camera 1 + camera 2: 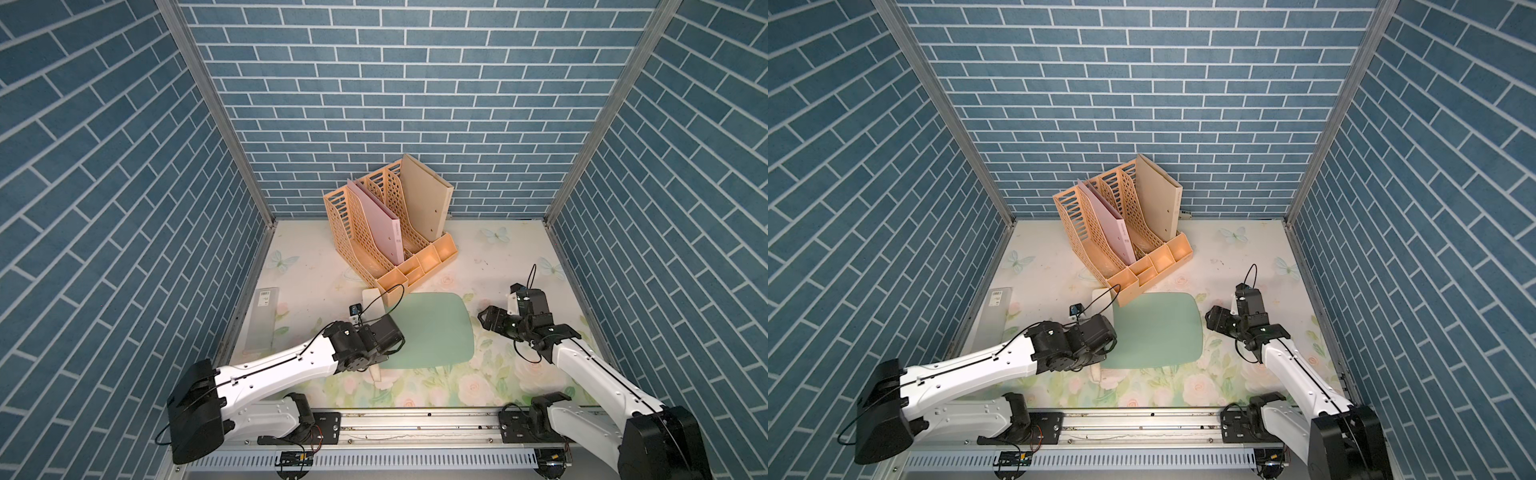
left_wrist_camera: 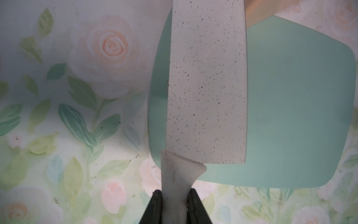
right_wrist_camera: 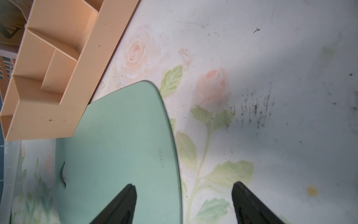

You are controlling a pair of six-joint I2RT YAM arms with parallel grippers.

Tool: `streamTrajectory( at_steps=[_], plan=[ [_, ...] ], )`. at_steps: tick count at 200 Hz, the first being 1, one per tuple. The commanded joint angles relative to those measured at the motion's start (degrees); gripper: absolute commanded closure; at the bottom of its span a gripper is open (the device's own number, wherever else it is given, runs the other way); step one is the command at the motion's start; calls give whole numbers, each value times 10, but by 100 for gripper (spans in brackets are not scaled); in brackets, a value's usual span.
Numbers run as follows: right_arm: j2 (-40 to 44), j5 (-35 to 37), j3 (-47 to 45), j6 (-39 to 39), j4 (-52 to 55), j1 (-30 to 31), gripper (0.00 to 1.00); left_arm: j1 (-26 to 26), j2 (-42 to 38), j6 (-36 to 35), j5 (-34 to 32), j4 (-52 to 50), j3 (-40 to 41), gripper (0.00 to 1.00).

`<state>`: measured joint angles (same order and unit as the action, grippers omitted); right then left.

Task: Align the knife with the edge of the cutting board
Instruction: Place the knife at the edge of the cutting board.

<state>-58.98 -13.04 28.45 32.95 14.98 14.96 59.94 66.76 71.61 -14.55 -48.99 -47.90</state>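
The left gripper (image 2: 174, 195) pinches the knife (image 2: 207, 83) by its slim cream handle, one dark finger (image 2: 155, 207) on each side of it. The speckled off-white blade runs away from the jaws and lies over the board (image 2: 290, 116), close beside one of its edges and roughly parallel to it, with a narrow strip of green showing between blade and edge. Whether the blade rests on the board or hangs just above it cannot be told. In both top views the left arm hides most of the knife: only the handle end (image 1: 376, 372) shows near the board's front left corner, and the blade tip (image 1: 372, 300) at its far left corner, just beside the organizer (image 1: 415, 266).

The right gripper (image 3: 184, 195) stands spread and holds nothing. It straddles the board's opposite edge: one finger (image 3: 124, 201) lies over the green surface, the other over the floral mat (image 3: 271, 58). Contact with the board cannot be judged. In a top view the right gripper (image 1: 1214, 320) sits just off the board's right edge.

The board (image 1: 432, 328) lies flat on the mat between the two arms, its far edge near the peach organizer, which holds a pink folder (image 1: 380, 220) and a beige folder (image 1: 424, 199). A grey packet (image 1: 262, 318) with a barcode label lies at the table's left side, well apart from the board.
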Motion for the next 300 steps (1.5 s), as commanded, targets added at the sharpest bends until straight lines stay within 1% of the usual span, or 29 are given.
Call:
streamTrajectory(
  at_steps=[1, 43, 69, 97, 124, 160, 172, 184, 204, 214, 241, 268, 300],
  plan=[
    [-8, -10, -1, -17, -1, -3, 19, 4, -42, 5, -24, -22, 2, 100],
    [-13, -12, -1, -18, -4, -3, 20, 17, -90, -14, -5, -41, 1, 100],
    [-15, -13, 1, -17, -6, -2, 20, 39, -113, -54, -8, -19, -2, 100],
    [-13, -8, 2, -17, -1, -4, 20, 46, -98, -73, 0, 17, -10, 100],
    [-11, 8, 3, -17, 4, -6, 20, 70, -29, -71, -2, 61, -43, 100],
    [-24, 37, 12, -14, 4, -31, 20, 117, 121, -39, -3, 118, -118, 100],
    [-34, 53, 17, -14, 6, -54, 20, 131, 175, -13, -1, 130, -149, 100],
    [-47, 54, 20, -16, 3, -90, 20, 146, 223, 7, -5, 136, -179, 100],
    [-68, 20, 21, -17, -14, -161, 21, 167, 292, 30, 5, 162, -221, 100],
    [-77, 19, 26, -17, -16, -185, 22, 175, 320, 33, 11, 173, -241, 100],
    [-89, 25, 29, -14, -26, -218, 22, 197, 376, 59, 8, 164, -283, 100],
    [-102, 23, 20, -11, -38, -230, 23, 204, 406, 79, 21, 186, -286, 100],
    [-102, 20, 8, -12, -48, -232, 23, 211, 420, 106, -4, 189, -287, 100]
  ],
)
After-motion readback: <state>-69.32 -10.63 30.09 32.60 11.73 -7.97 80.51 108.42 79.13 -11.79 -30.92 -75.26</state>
